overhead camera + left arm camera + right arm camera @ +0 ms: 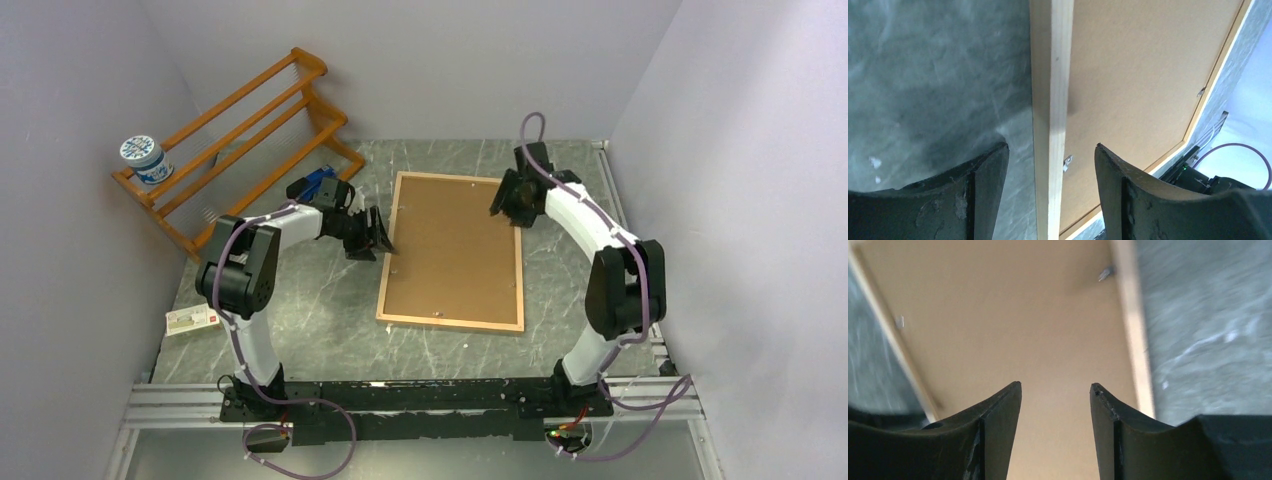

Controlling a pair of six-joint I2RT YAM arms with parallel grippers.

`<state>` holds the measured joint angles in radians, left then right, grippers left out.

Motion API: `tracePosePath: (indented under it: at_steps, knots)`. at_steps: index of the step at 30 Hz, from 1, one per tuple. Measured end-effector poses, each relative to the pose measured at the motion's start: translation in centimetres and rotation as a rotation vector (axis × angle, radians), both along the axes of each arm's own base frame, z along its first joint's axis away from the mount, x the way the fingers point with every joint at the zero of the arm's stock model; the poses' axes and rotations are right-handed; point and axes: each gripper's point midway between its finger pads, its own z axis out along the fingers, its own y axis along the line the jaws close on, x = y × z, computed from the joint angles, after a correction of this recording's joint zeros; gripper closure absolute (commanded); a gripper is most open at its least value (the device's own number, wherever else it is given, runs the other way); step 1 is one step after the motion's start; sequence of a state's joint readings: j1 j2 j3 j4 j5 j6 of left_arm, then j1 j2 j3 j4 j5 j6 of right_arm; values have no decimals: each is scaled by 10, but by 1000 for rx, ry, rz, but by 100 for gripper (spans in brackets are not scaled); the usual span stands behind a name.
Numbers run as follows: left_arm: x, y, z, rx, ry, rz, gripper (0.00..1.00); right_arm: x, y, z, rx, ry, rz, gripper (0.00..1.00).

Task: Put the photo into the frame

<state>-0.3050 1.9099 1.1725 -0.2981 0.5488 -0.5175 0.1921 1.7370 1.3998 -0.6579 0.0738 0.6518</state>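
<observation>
The frame (pixel 450 322), with its thin light-wood border, lies flat on the table with a brown backing board (pixel 455 245) filling it. The photo is hidden. My left gripper (pixel 383 240) is at the frame's left edge. In the left wrist view it (pixel 1052 150) is open and straddles the wooden border (pixel 1050 75), with a gap on each side. My right gripper (pixel 503 205) hovers near the frame's far right corner. In the right wrist view it (pixel 1055 386) is open above the backing board (pixel 998 315), with nothing between its fingers and the frame's border (pixel 1130 315) to its right.
An orange-brown slatted rack (pixel 240 130) stands at the back left with a blue-and-white tin (pixel 143 158) on it. A small flat packet (pixel 192 319) lies on the table near the left arm. Small metal tabs (pixel 1068 160) stick out inside the frame's border.
</observation>
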Motion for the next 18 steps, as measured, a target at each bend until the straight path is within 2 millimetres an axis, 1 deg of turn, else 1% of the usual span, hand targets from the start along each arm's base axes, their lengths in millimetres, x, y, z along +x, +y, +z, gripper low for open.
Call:
tracePosePath:
  at_steps: [2, 5, 6, 7, 8, 10, 12, 14, 18]
  knots:
    - [-8, 4, 0, 9, 7, 7, 33, -24, 27, -7, 32, 14, 134, 43]
    - [-21, 8, -3, 15, 25, 17, 34, -65, 72, -25, 42, 57, 368, 39]
    - [-24, 9, -3, 15, 34, 22, 34, -81, 90, -32, 45, 73, 462, 37]
    - [-27, 10, -3, 15, 37, 24, 34, -92, 99, -37, 50, 85, 532, 34]
    - [-30, 11, -3, 17, 39, 26, 34, -111, 120, -40, 51, 96, 639, 31]
    - [-33, 13, -4, 20, 43, 30, 34, -138, 147, -43, 50, 103, 803, 22]
    - [-34, 13, -4, 22, 45, 34, 34, -157, 165, -41, 37, 87, 929, 18]
    - [-34, 14, -4, 23, 48, 40, 35, -171, 177, -37, 21, 67, 1024, 17]
    - [-32, 18, -5, 35, 61, 70, 36, -194, 192, -35, -23, 60, 1174, 18]
